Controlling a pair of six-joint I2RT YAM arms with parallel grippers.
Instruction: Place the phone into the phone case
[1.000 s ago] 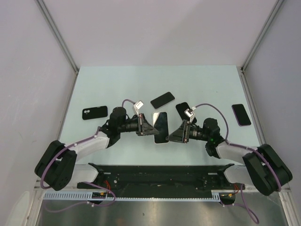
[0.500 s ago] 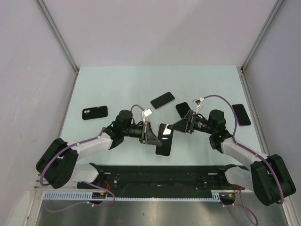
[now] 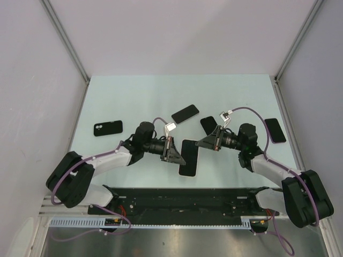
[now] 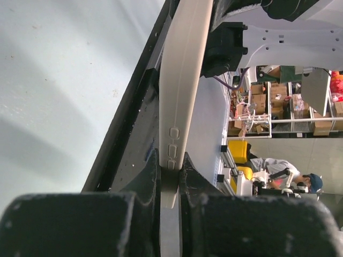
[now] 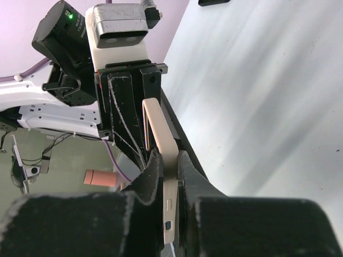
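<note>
The left claw [image 3: 176,156] was pinched shut on the beige side wall of the phone case [image 4: 179,80], near its button bumps. The right claw [image 3: 200,143] was nipped closed on the rim nearer its own side, so the case was braced from two ends. The phone [image 3: 188,158] lay dark face up in that case in the air between the arms, a hold that probably served to press the rim home around it
</note>
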